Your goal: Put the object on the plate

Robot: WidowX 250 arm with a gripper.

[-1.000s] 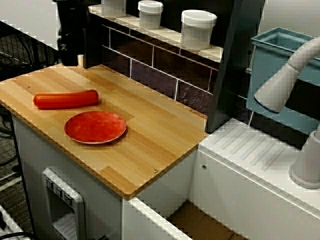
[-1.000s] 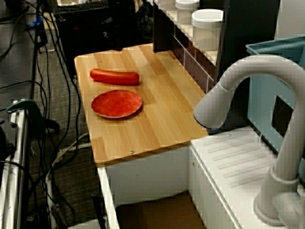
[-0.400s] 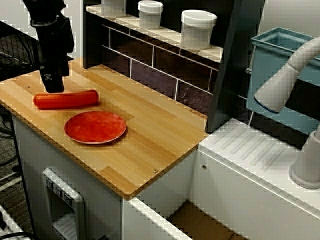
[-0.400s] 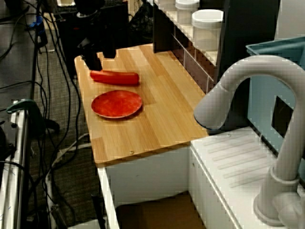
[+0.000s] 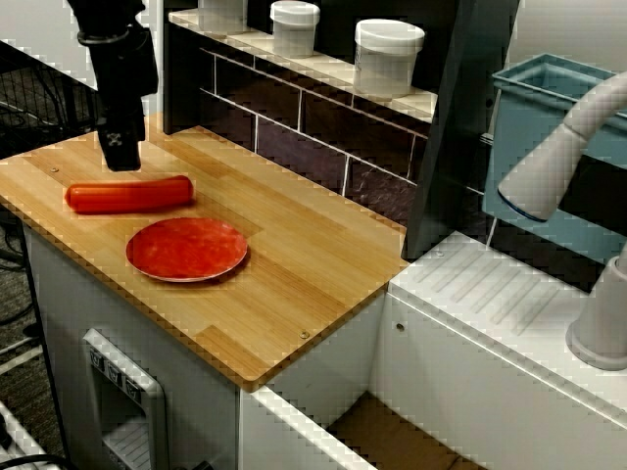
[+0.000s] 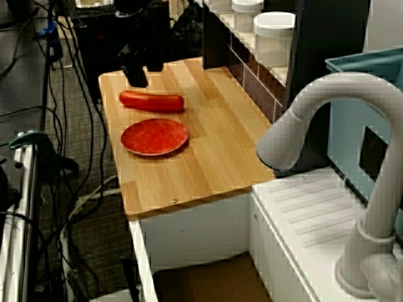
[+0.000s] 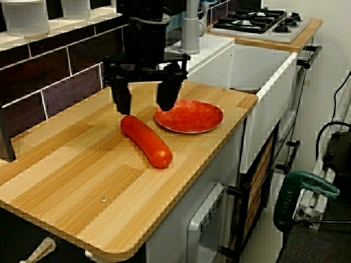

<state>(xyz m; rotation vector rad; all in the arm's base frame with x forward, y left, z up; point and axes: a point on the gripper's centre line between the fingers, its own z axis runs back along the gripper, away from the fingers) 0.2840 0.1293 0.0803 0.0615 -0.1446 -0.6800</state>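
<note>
The object [image 5: 127, 194] is a red-orange sausage lying flat near the left end of the wooden board [image 5: 294, 264]. It also shows as the object [image 6: 151, 100] and the object [image 7: 147, 141]. The plate [image 5: 186, 249], round and red-orange, sits bare just in front of it, seen too as the plate [image 6: 154, 136] and the plate [image 7: 189, 116]. My black gripper [image 7: 143, 104] hangs open just above the sausage's end, one finger to each side and nothing between them. It is also the gripper [image 5: 122, 152] and the gripper [image 6: 141, 72].
Behind the board rises a dark tiled wall with white jars [image 5: 389, 54] on a ledge. A white sink unit with a grey faucet [image 5: 563, 147] and a blue bin [image 5: 549, 108] lie to the right. The board's front edge drops to cables [image 6: 56, 113] on the floor.
The arm has come into view from the back left. It moved right and slightly down, so the open gripper now hangs over the sausage. Sausage and plate have not moved.
</note>
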